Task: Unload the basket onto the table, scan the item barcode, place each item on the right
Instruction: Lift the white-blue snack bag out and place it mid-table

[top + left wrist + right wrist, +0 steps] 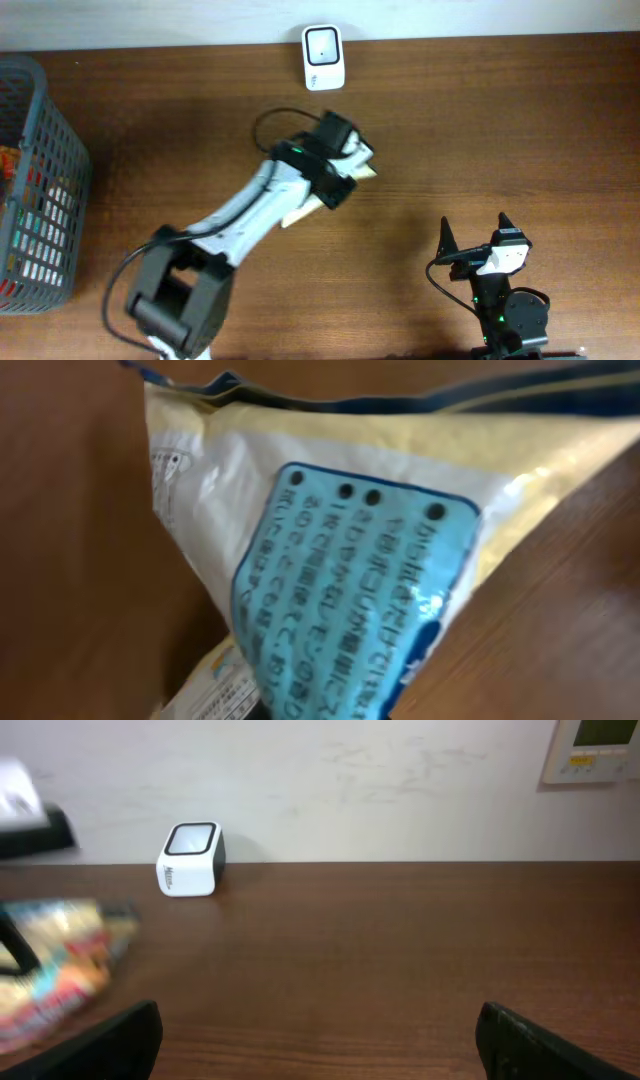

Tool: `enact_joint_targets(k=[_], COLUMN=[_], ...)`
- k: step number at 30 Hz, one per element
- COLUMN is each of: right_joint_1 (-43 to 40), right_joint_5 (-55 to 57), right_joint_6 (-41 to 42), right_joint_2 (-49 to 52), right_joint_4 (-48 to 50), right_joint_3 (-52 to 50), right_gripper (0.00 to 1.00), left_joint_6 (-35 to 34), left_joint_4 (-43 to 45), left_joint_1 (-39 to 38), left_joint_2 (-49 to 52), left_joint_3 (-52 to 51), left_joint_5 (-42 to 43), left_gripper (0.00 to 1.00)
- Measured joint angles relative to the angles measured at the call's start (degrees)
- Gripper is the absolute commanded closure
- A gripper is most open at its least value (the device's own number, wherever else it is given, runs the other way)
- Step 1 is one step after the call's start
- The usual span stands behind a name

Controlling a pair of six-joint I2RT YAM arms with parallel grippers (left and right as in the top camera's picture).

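Overhead: packet (367,170) centre frame, left jaws clenched on it, scanner (323,57) at top centre; right jaws released, lower right | risk: barcode could face away from scanner window, giving no read | left wrist: shows packet's printed panel (350,610), which overhead's arm (250,205) hides; no barcode visible

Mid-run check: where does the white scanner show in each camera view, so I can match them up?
Overhead: the scanner sits at top centre.
Left wrist: not in it; the packet fills the frame.
Right wrist: the scanner is at upper left.
Shared landmark: the packet, which lies below the scanner in the overhead view and is blurred at the left edge of the right wrist view.
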Motion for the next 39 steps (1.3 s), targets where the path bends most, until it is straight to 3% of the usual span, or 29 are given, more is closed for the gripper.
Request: enact_joint_targets(k=[2,4,5,6,8,12,16,19,24,27,31,35,39], right_joint_1=[0.0,0.0,0.0,0.0,0.0,0.0,0.0,0.0,0.0,0.0,0.0,0.0,0.0], right_joint_5=[0.0,0.0,0.0,0.0,0.0,0.0,0.0,0.0,0.0,0.0,0.0,0.0,0.0], right_joint_6=[0.0,0.0,0.0,0.0,0.0,0.0,0.0,0.0,0.0,0.0,0.0,0.0,0.0], right_joint_2=[0.0,0.0,0.0,0.0,0.0,0.0,0.0,0.0,0.0,0.0,0.0,0.0,0.0], right_joint_4=[0.0,0.0,0.0,0.0,0.0,0.0,0.0,0.0,0.0,0.0,0.0,0.0,0.0], right_joint_3=[0.0,0.0,0.0,0.0,0.0,0.0,0.0,0.0,0.0,0.0,0.0,0.0,0.0], right_gripper=[0.01,0.01,0.01,0.01,0.01,0.01,0.01,0.01,0.01,0.01,0.01,0.01,0.01], left_joint_6=[1.8,4.5,6.1,7.4,8.9,8.9,5.8,4.6,1.2,-6.7,-10.1,-10.6,-10.3], left_joint_4=[1.3,3.8,4.1,4.3,4.9,2.3,-8.1,-12.4,-17.0,-17.4,-18.4,-18.5,-18.1], left_joint_1=[-4.1,-8.1,-9.9,-10.8,-11.3,-11.3,-6.4,3.0,19.7,39.6,59.8,72.2,77.9], left_joint_2=[2.1,2.9,3.8,4.3,5.1,5.3,3.3,-3.1,-12.6,-13.3,-15.4,-15.1,-10.1], left_joint_3=[0.0,0.0,0.0,0.0,0.0,1.4,20.2,34.5,37.5,37.4,37.4,37.4,36.4], left_joint_5=[-1.9,-6.3,-8.3,-9.5,-10.7,-11.5,-11.6,-11.6,-13.9,-14.2,-14.9,-15.0,-14.3], left_gripper=[1.0,0.93,0.73,0.39,0.0,0.01,0.01,0.01,0.01,0.01,0.01,0.01,0.01])
